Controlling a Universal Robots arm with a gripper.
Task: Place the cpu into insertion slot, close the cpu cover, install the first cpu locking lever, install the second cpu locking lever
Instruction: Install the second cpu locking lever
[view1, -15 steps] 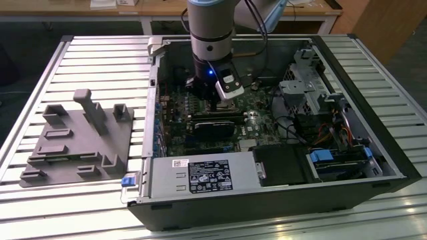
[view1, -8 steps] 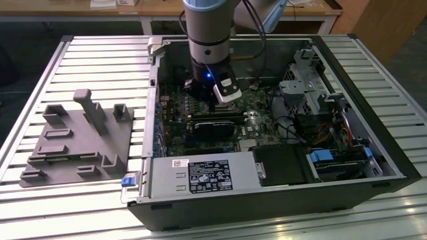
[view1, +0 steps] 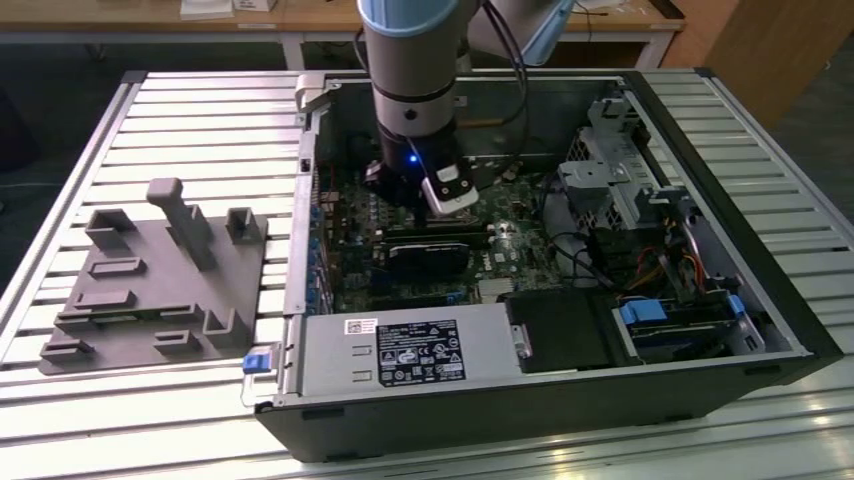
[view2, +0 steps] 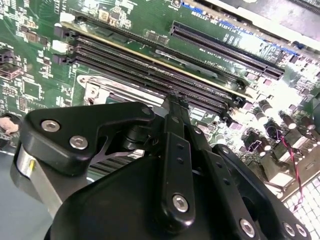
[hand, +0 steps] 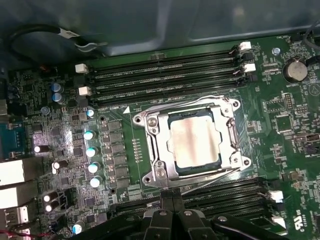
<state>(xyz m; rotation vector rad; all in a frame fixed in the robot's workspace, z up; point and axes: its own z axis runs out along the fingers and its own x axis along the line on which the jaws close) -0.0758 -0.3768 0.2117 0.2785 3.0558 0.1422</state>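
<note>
— Where is your claw right now?

— My gripper (hand: 172, 207) hangs inside the open computer case (view1: 747, 300), low over the green motherboard (hand: 280, 135). In the exterior view my arm (view1: 416, 70) comes straight down into the case, and the gripper (view1: 424, 205) sits above the board's middle, with the grey fixture block (view1: 147, 290) well apart on the slatted table (view1: 200, 110) toward the exterior view's left.

— Fingers apart or together?

— Together, as far as I see. In the first wrist view the two black fingertips (hand: 166, 204) meet with no gap and nothing between them. In the second wrist view the gripper (view2: 176, 107) ends in one narrow black tip just above the memory slots (view2: 150, 70).

— And the cpu?

— The cpu (hand: 194, 140) lies flat in the insertion slot (hand: 172, 165), its pale metal top facing up. The cpu cover (hand: 155, 145) is down around it, the silvery frame lying flat on the socket with the chip showing through the cut-out centre.

— The levers?

— A thin metal locking lever (hand: 210, 180) runs slanted along the socket edge nearest my fingertips. Whether it is latched I cannot tell.

— How close are you to the socket?

— My fingertips are just beside that edge of the frame. I cannot tell if they touch it.
</note>
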